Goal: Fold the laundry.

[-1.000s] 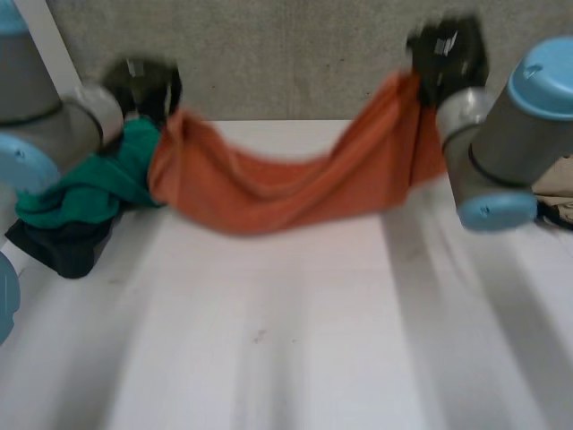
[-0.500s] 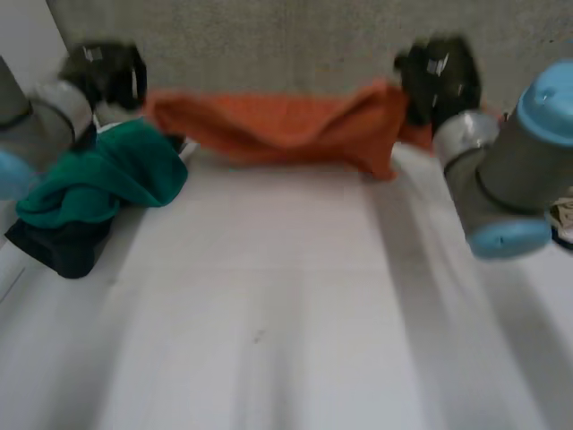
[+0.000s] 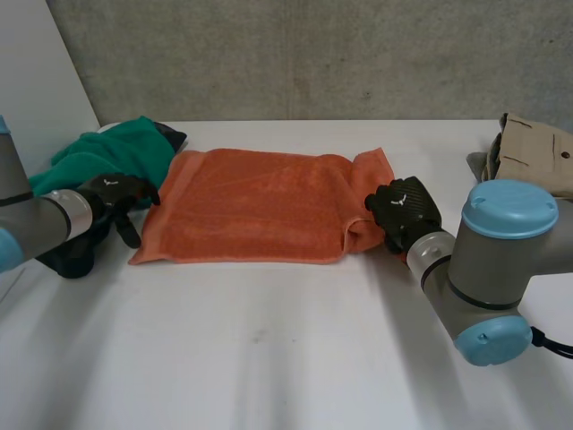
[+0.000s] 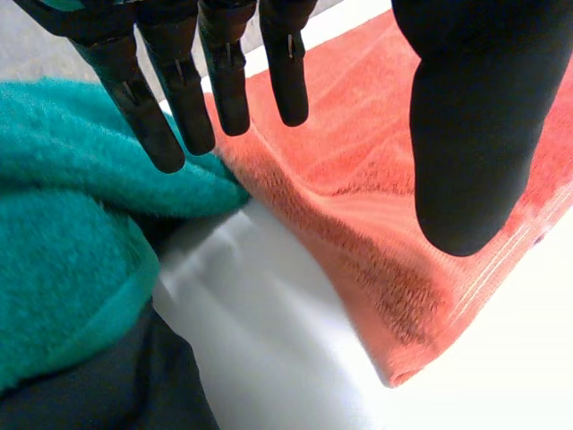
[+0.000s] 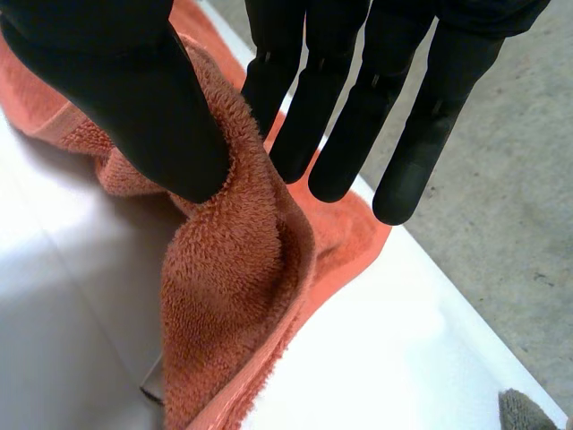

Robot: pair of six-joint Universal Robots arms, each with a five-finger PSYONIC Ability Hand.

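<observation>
At far left, a heap of green cloth (image 3: pixel 107 157) over a dark cloth (image 3: pixel 67 260), both soft and rumpled. Just beside it, left hand (image 3: pixel 116 193): fingers straight, thumb well apart, holding nothing, poised over the left edge of the towel (image 3: pixel 251 206). Orange terry, spread nearly flat as 1 rectangle across the far middle of the white table (image 3: pixel 269 358); looped pile, hemmed borders, near-left corner crisp. Likely light, limp and grippy rather than slick, so best pinched at corners or hems, not mid-sheet. At the right edge, rucked into 1 raised ridge, pinched between thumb and straight fingers of right hand (image 3: pixel 405 208). Far right, a beige cloth (image 3: pixel 533 157), flatter and smoother in weave.
</observation>
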